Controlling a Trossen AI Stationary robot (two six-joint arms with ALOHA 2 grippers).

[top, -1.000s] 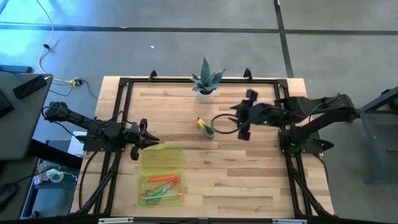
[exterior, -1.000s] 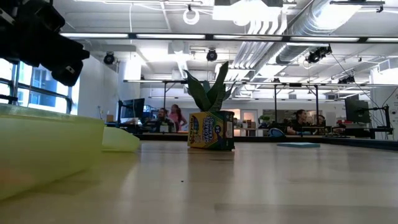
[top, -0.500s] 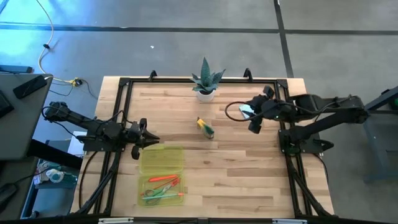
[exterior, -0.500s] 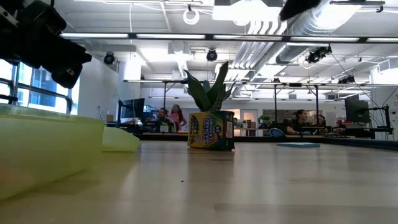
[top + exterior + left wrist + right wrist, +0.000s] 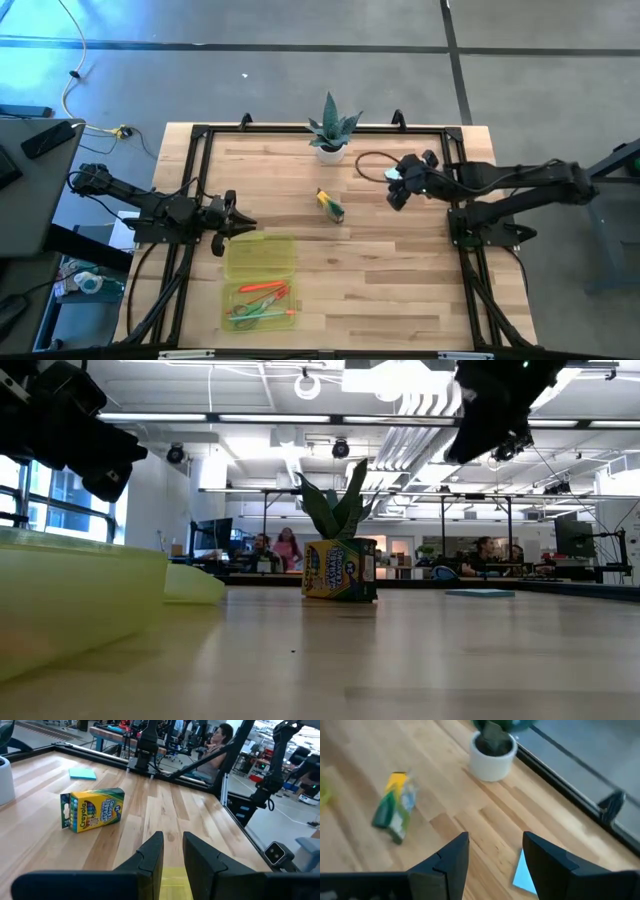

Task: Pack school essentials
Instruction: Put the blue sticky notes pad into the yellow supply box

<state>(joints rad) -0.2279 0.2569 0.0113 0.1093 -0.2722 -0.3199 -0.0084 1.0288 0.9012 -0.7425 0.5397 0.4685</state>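
Observation:
The light blue note pad [image 5: 524, 873] lies flat on the table near the far right corner [image 5: 393, 175]. My right gripper [image 5: 495, 852] hovers above it, open, with the pad showing between its fingers. The yellow-green crayon box [image 5: 330, 203] lies on its side at mid-table [image 5: 92, 809]. Green-handled scissors, orange pencils and a red-orange marker lie in the open case's tray [image 5: 262, 305]. My left gripper [image 5: 172, 851] waits at the case's far left corner [image 5: 234, 222], fingers a narrow gap apart, holding nothing.
The spiky plant in its white pot [image 5: 330, 138] stands near the far edge, close to the note pad. The translucent yellow-green case [image 5: 260, 256] lies open at the near left. A black frame [image 5: 300, 130] rims the table. Bare wood stretches across the near right.
My right gripper has drawn back from beside the crayon box toward the table's right edge, then come down lower over the note pad; in the low view it has entered from above. The left arm and all objects have stayed put.

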